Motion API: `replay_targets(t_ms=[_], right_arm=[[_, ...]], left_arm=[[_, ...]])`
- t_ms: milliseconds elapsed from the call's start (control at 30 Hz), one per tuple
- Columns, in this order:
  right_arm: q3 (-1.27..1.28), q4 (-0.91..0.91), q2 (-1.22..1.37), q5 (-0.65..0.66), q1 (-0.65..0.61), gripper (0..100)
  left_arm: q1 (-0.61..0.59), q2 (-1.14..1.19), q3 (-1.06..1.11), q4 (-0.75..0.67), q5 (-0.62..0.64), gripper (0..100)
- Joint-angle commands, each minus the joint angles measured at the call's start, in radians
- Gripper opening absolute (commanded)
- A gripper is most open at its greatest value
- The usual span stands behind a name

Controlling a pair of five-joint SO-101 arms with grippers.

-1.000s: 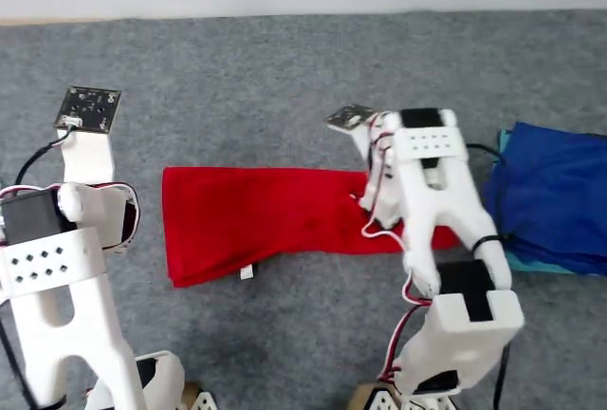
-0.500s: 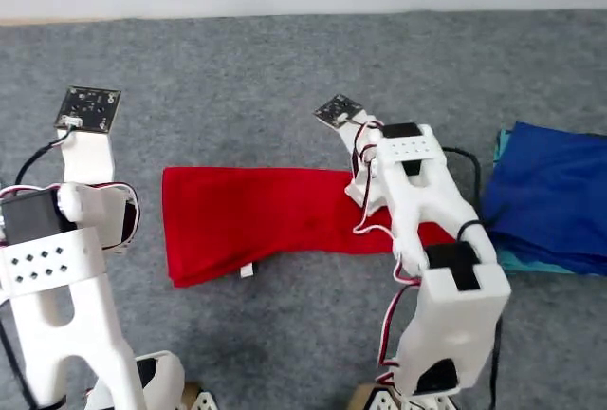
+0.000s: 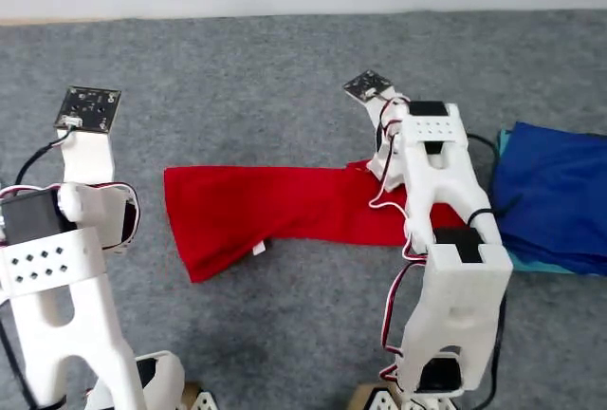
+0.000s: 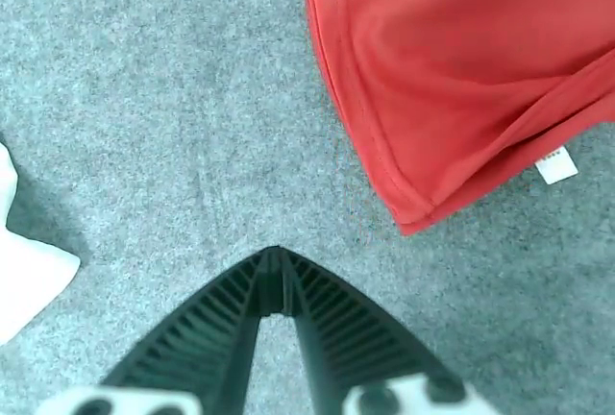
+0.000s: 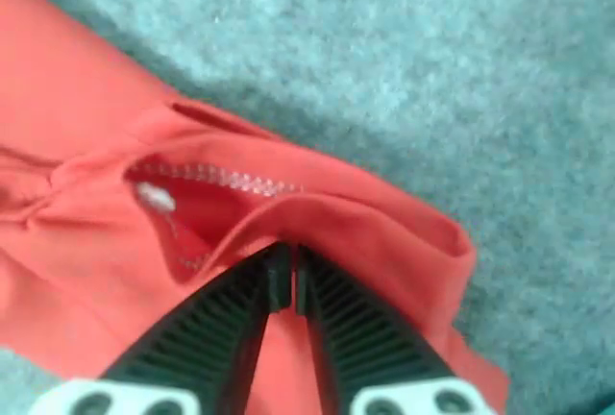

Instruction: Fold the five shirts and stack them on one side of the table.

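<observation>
Right gripper (image 5: 286, 259) pinches the folded red fabric shirt (image 3: 266, 206).
Its jaws clamp the collar edge (image 5: 327, 206); left gripper (image 4: 280, 263) is clenched empty, near the hem (image 4: 354, 132).

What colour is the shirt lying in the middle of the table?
Red. The shirt shows best in the high view.

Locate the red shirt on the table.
In the high view the red shirt lies mid-table between the two arms. Its collar end is pinched by the right gripper, beside the folded blue shirt at the table's right side.
</observation>
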Motion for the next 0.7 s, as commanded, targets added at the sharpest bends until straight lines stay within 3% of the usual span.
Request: replay_targets(t_ms=[0, 300, 667], right_arm=[[-0.087, 0.105, -0.013, 0.003, -0.044, 3.5], [-0.252, 0.355, -0.05, 0.003, -0.07, 3.5], [-0.233, 0.555, -0.314, -0.005, 0.001, 3.4]], left_arm=[[0.008, -0.031, -0.038, 0.023, -0.003, 0], [0.023, -0.031, -0.039, 0.023, -0.008, 0], [0.296, 0.095, -0.042, 0.021, -0.009, 0]])
